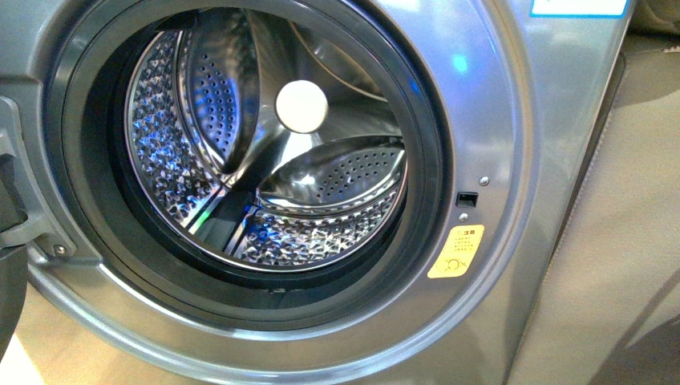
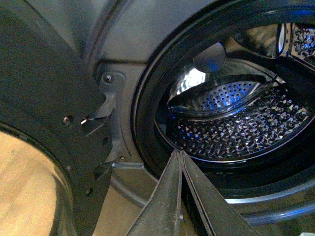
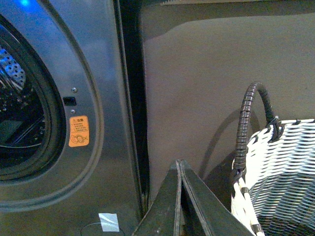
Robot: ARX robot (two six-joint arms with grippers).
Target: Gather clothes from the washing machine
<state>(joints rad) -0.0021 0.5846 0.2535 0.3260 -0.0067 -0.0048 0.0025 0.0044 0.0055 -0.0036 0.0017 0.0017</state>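
front view: washing machine (image 1: 513, 120) open, drum (image 1: 265, 152) bare steel. left gripper (image 2: 180, 153) clenched empty before porthole; right gripper (image 3: 180, 162) clenched empty beside basket (image 3: 280, 172).

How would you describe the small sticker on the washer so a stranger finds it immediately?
Start at the grey metallic front-loading washing machine and its round black-rimmed porthole. Beside that rim, below a small dark latch slot, sits the yellow-orange rectangular sticker, the only brightly coloured patch there.

Grey metallic washing machine (image 1: 513, 120), black-rimmed porthole, dimpled perforated steel drum (image 1: 313, 233), yellow-orange sticker (image 1: 455, 251); white woven basket (image 3: 285, 167).
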